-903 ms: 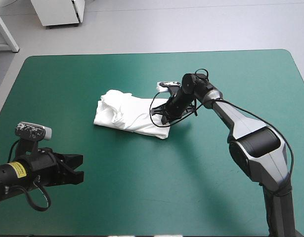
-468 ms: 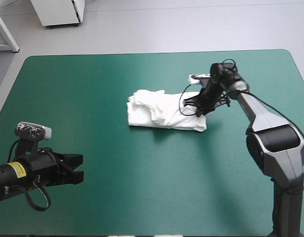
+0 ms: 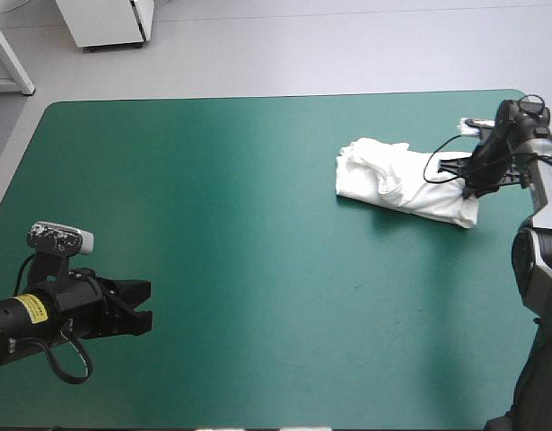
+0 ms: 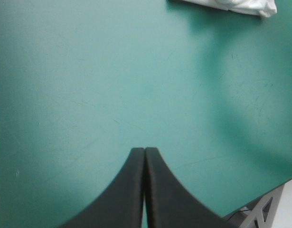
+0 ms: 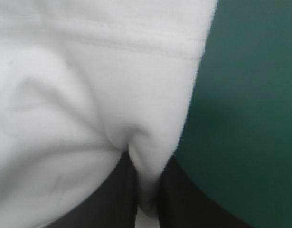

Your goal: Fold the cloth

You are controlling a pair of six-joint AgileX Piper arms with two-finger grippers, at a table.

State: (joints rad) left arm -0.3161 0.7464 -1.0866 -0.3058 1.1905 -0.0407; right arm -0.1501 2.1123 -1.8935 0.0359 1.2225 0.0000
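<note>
Your right end effector pinches the T-shirt, upper right; your left end effector pressed together, lower left.

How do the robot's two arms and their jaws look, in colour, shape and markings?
The left arm is black near the wrist and carries a yellow label with dark print. The right arm has smooth silver-grey links with a rounded black joint between them. The jaws of each arm are two broad black fins, curved to a point.
</note>
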